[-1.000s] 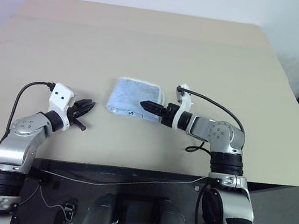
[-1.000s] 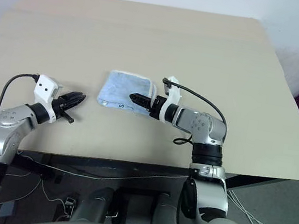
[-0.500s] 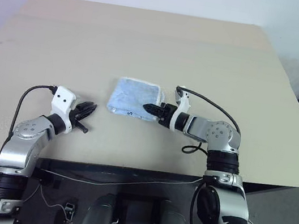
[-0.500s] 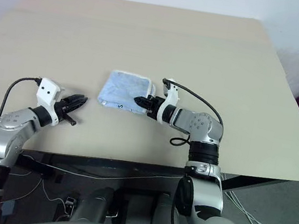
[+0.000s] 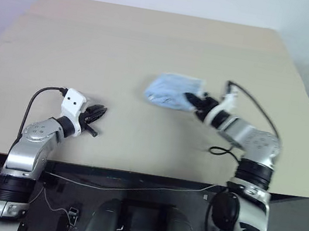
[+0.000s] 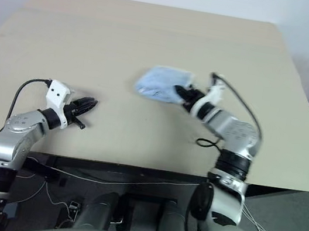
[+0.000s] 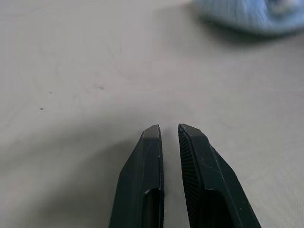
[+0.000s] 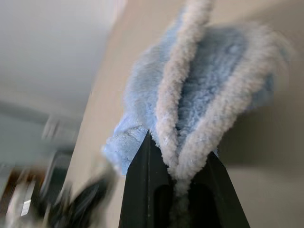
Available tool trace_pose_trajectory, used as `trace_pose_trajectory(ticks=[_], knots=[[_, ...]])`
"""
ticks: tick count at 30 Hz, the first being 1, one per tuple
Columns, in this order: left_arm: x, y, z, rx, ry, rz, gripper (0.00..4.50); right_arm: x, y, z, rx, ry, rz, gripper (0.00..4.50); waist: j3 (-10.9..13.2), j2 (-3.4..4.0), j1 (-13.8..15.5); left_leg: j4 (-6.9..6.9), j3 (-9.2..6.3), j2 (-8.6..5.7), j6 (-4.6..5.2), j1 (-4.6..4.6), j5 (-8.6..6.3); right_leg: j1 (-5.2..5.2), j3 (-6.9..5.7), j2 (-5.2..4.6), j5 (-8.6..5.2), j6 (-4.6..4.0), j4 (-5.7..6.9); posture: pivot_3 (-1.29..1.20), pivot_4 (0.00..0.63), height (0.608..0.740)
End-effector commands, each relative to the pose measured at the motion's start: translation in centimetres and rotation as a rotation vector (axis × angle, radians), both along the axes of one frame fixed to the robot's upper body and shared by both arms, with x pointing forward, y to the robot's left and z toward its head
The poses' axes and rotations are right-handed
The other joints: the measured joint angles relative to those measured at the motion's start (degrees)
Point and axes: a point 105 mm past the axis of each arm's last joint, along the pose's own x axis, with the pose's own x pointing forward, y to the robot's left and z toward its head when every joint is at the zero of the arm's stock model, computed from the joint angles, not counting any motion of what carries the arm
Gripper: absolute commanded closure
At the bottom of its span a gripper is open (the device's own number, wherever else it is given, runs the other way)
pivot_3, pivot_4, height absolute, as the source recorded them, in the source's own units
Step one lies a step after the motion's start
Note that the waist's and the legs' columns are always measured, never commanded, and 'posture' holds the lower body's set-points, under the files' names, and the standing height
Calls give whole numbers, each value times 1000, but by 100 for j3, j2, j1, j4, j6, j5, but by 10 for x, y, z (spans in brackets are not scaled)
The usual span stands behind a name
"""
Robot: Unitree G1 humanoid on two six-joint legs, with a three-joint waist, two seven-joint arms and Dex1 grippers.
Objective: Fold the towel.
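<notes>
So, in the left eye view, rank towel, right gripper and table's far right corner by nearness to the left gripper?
1. The towel, right of the left gripper.
2. The right gripper, shut on the towel's right end.
3. The table's far right corner, beyond both.

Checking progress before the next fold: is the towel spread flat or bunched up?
Bunched up. The towel hangs in a crumpled bundle from the shut right gripper, its white edging pinched between the fingers.

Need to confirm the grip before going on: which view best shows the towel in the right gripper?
The right wrist view: the towel's white edging sits pinched between the right gripper's fingers. The eye views show it bunched at the gripper; the left wrist view catches just an edge.
</notes>
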Motion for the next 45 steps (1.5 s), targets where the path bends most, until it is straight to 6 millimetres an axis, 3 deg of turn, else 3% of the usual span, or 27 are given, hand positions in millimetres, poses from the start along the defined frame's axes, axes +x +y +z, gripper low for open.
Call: trace_pose_trajectory(ticks=[1, 3, 6, 10, 16, 19, 26, 30, 36, 40, 45], knots=[[6, -12, 4, 5, -24, -56, 3902, -4, -54, 32, 23, -97, -217, 4470, 0, 0, -22, 0, 1, 0, 1, 0, 0, 0, 0, 0, 0, 0, 0, 0, 150, 740], [11, -22, 3, -1, -20, -91, 3902, -8, -92, 24, 21, -42, -379, 4470, 0, 1, -28, -1, 2, 3, 2, 1, 1, -1, 1, 4, 0, 0, 1, 0, 150, 740], [16, -32, 2, -6, -20, -125, 3902, -14, -113, 5, 24, 49, -492, 4470, 0, 0, -37, -2, 3, 6, 2, 3, 3, -1, 2, 8, -1, 1, 4, 0, 150, 740], [21, -45, 2, -12, -25, -165, 3902, -27, -124, -36, 32, 225, -594, 4470, -2, 3, -50, -2, 10, 12, 1, 5, 4, -2, 10, 16, -1, 2, 4, 0, 150, 740], [21, -50, -3, -11, -18, -183, 3902, -38, -127, -43, 42, 255, -640, 4470, -3, 7, -32, -2, 12, 10, 4, 7, 4, -1, 16, 13, -1, 2, 5, 0, 150, 740], [21, -50, -5, -12, -15, -183, 3902, -41, -129, -39, 41, 242, -652, 3690, -4, 7, -25, -2, 11, 9, 5, 7, 3, 0, 15, 12, -1, 2, 5, 0, 150, 740], [20, -48, -8, -25, -14, -166, 3902, -42, -127, -23, 79, 176, -639, 1223, -6, 11, -23, -1, 11, 8, 9, 8, 5, 1, 16, 11, -1, 2, 6, 0, 150, 740], [20, -44, -9, -26, -15, -150, 3902, -41, -130, -16, 41, 141, -664, 53, -6, 11, -26, -1, 11, 7, 10, 8, 5, 1, 16, 10, -1, 2, 6, 0, 150, 740], [33, -22, 2, -12, -72, -14, 3902, -41, -139, -2, -227, 39, -720, 53, -7, 12, -35, -1, 10, 8, 10, 12, 5, 2, 18, 11, -1, 3, 7, 0, 150, 740], [42, 3, 10, 4, -120, 114, 3902, -34, -121, 21, -577, -142, -682, 53, -6, 13, -70, -1, 11, 9, 10, 14, 5, 1, 20, 13, -2, 4, 9, 0, 150, 740], [44, 37, 18, 16, -160, 264, 3902, -21, -61, 35, -927, -424, -471, 53, -6, 12, -64, -2, 12, 16, 9, 16, 6, -1, 25, 23, -4, 6, 9, 0, 150, 740]])
